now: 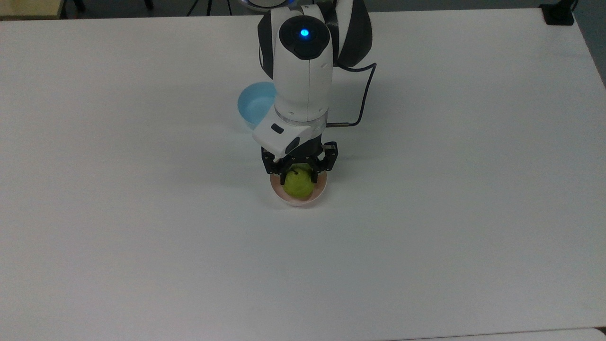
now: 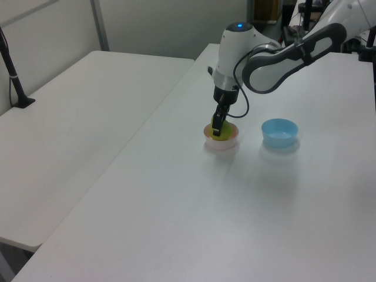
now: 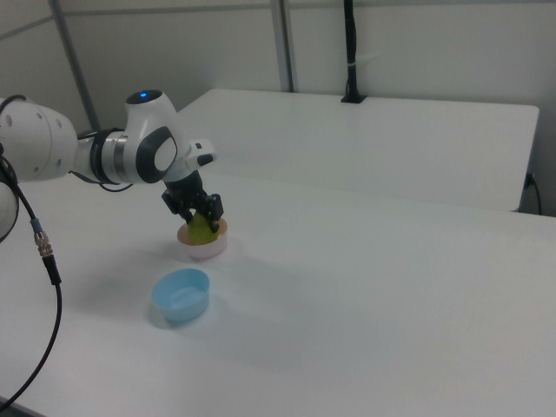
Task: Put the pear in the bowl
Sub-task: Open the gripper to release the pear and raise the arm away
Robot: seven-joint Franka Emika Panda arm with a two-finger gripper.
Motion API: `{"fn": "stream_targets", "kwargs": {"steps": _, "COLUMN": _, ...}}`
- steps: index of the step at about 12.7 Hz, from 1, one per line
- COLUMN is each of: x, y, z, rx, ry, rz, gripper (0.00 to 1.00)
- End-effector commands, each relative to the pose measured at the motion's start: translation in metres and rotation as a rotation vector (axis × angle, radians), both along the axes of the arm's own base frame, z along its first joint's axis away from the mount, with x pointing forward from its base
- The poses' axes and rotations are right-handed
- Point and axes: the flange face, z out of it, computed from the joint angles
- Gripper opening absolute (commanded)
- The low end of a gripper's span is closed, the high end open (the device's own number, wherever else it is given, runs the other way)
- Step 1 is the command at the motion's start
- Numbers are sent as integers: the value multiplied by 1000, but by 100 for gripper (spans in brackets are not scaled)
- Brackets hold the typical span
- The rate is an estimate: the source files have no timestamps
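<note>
The robot's black gripper grips the small yellow-green pear inside the pale pink plastic bowl; a light blue bowl sits at 11 o'clock. Only letting go is left.

In the top view, the gripper covers the 12 o'clock part of the bowl, and the pear hides the bowl's inside. The arm also hides the 3 o'clock part of the blue bowl, and the arm's base is cut off by the top edge. If the pear touches the bowl's bottom, I cannot tell. In the left view, the pear is partly hidden behind the gripper.
</note>
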Motion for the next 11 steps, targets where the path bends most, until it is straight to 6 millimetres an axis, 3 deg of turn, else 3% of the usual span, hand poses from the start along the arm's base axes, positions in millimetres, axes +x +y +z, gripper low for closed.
{"fn": "stream_targets", "kwargs": {"steps": 1, "x": 0, "y": 5, "z": -3, "rx": 6, "ry": -52, "rz": -11, "gripper": 57}}
{"fn": "stream_targets", "kwargs": {"steps": 2, "x": 0, "y": 5, "z": -4, "rx": 5, "ry": -50, "rz": -13, "gripper": 73}}
{"fn": "stream_targets", "kwargs": {"steps": 3, "x": 0, "y": 5, "z": -3, "rx": 7, "ry": -48, "rz": -15, "gripper": 98}}
{"fn": "stream_targets", "kwargs": {"steps": 8, "x": -5, "y": 3, "z": 11, "rx": -2, "ry": -5, "rz": -20, "gripper": 100}}
{"fn": "stream_targets", "kwargs": {"steps": 10, "x": -10, "y": -4, "z": 38, "rx": -6, "ry": 7, "rz": -32, "gripper": 100}}
{"fn": "stream_targets", "kwargs": {"steps": 11, "x": -14, "y": -12, "z": 63, "rx": -10, "ry": 2, "rz": -40, "gripper": 100}}
